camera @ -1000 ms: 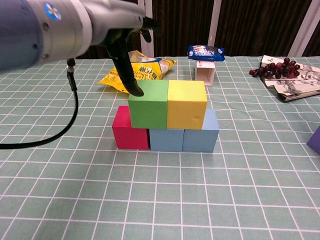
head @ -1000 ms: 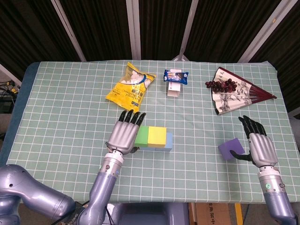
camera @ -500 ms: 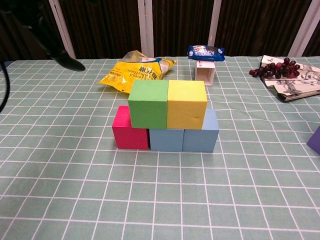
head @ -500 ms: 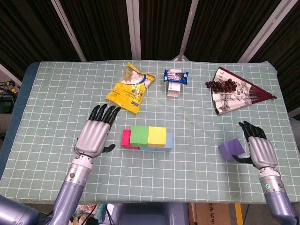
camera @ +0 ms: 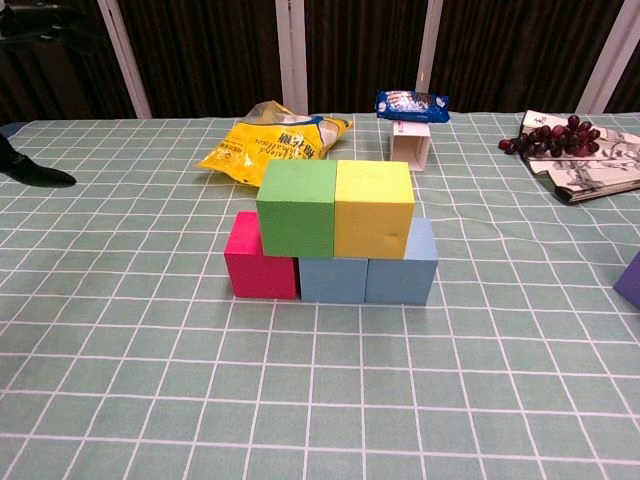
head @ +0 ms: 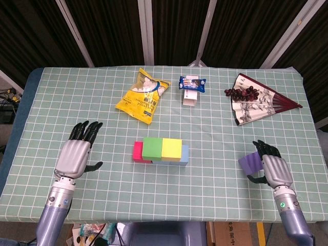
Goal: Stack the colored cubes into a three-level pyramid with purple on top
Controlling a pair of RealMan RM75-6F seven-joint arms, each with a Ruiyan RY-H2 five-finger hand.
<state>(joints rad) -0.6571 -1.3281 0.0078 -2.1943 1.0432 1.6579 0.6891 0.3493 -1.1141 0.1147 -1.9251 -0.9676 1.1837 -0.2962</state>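
A two-level stack stands mid-table: a red cube [head: 138,151] [camera: 260,256] and two blue cubes [camera: 333,280] [camera: 403,268] at the bottom, with a green cube [head: 152,148] [camera: 297,208] and a yellow cube [head: 171,148] [camera: 373,208] on top. The purple cube [head: 249,161] [camera: 631,281] lies on the cloth at the right. My right hand [head: 274,169] is against its right side, fingers spread over its far corner and thumb by its near edge. My left hand [head: 77,154] hovers open well left of the stack; only a dark fingertip [camera: 35,172] shows in the chest view.
Behind the stack lie a yellow snack bag [head: 142,96], a small white box with a blue packet [head: 191,88] on it, and a paper fan [head: 256,102] with dark grapes [head: 242,93]. The table's front edge is just below both hands.
My left hand drew back from the green cube, moving far left. My right hand slid nearer and closer onto the purple cube. No cube shifted.
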